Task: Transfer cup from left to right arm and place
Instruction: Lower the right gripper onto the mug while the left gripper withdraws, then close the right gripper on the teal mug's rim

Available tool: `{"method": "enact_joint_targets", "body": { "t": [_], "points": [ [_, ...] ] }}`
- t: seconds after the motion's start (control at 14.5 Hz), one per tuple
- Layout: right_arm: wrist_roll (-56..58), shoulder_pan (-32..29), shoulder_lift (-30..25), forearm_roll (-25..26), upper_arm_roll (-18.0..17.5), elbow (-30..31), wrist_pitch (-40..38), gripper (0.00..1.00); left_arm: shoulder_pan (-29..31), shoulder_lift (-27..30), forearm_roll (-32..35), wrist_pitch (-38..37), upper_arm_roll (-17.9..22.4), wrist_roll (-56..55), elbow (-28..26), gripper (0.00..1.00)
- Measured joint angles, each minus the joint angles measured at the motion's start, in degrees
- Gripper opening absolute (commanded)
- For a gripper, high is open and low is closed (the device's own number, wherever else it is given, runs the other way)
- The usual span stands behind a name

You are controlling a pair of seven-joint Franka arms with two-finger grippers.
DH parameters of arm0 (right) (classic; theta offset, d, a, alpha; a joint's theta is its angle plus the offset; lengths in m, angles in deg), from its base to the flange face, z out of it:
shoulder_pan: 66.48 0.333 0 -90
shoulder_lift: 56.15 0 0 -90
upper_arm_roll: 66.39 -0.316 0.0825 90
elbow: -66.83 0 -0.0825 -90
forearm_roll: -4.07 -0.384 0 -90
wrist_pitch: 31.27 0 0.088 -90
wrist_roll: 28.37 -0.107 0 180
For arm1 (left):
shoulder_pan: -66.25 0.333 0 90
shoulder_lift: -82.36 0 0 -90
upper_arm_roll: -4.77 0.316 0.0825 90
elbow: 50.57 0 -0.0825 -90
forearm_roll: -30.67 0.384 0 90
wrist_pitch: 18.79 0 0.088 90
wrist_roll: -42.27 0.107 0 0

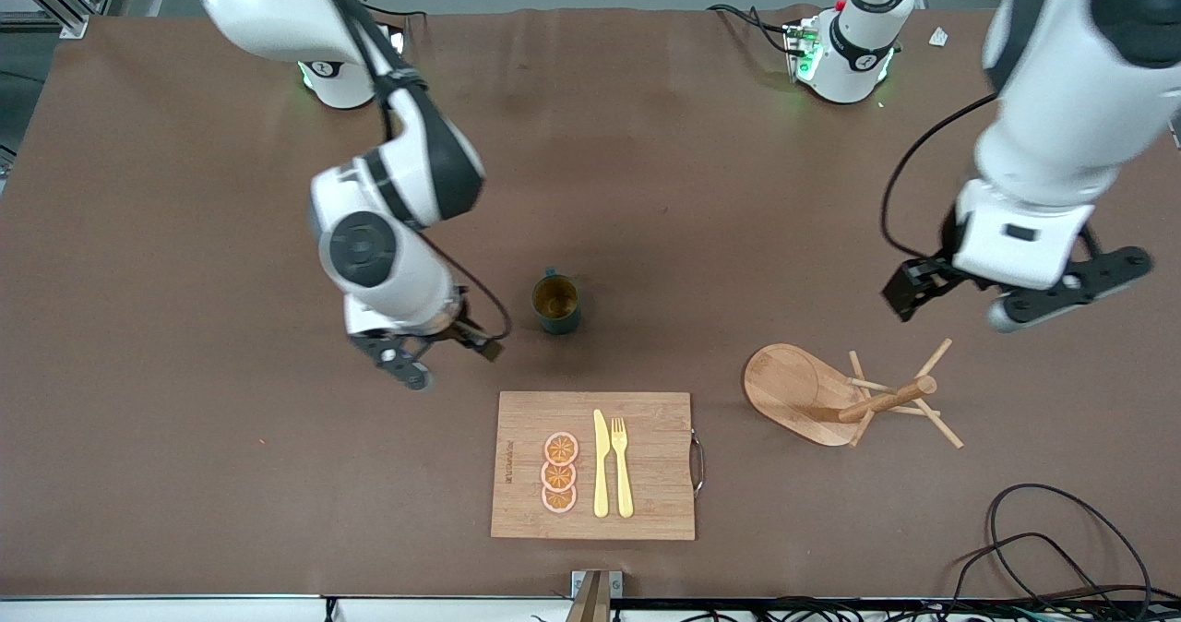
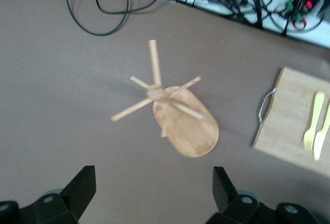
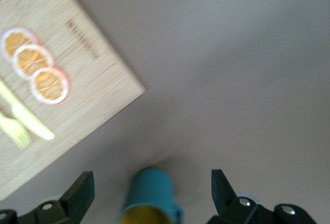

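The dark teal cup stands upright on the brown table, a little farther from the front camera than the cutting board, with its tan inside showing. My right gripper is open and empty, well above the table beside the cup toward the right arm's end of the table. In the right wrist view the cup shows between the open fingers of the right gripper, untouched. My left gripper is open and empty, up over the table above the wooden rack. The left wrist view shows the left gripper open over bare table.
A wooden cutting board lies near the front camera and carries three orange slices, a yellow knife and a fork. A wooden mug rack stands upright toward the left arm's end. Cables lie at the table's near corner.
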Motion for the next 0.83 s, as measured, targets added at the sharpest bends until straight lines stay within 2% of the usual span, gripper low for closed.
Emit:
{"method": "enact_joint_targets", "body": {
  "t": [0.14,0.28,0.48,0.55,0.62,0.69,0.76,0.83],
  "points": [
    [-4.74,2.68,2.51,0.00,0.06,-0.83,2.68,1.00,4.37,1.14,-3.10,-2.83,-0.06,6.88,-0.05,1.00],
    [-7.86,4.60,4.45,0.00,0.08,-0.99,4.73,1.00,6.36,2.63,-4.52,-5.13,0.50,14.28,-0.07,1.00],
    [-10.58,7.34,7.04,-0.01,0.06,-0.99,9.55,1.00,4.27,6.61,-6.27,-10.90,5.22,24.21,-0.53,1.00],
    [-11.08,8.34,8.03,-0.01,0.07,-0.99,10.37,0.96,3.27,8.08,-6.78,-12.64,7.15,27.11,-1.34,1.00],
    [-11.26,9.16,8.98,-0.01,0.09,-0.94,10.69,0.87,2.74,9.54,-6.95,-13.53,8.42,29.00,-2.59,1.00],
    [-11.27,9.71,9.74,0.00,0.11,-0.90,10.76,0.71,2.57,11.06,-7.07,-13.91,9.08,30.04,-4.26,1.00],
    [-11.25,10.02,10.34,0.01,0.12,-0.84,10.80,0.46,2.54,12.57,-7.14,-13.96,9.28,30.43,-6.09,1.00],
    [-11.01,10.11,10.71,0.02,0.13,-0.84,10.81,0.27,2.53,14.23,-7.18,-13.97,9.28,30.53,-8.20,1.00]
  ]
}}
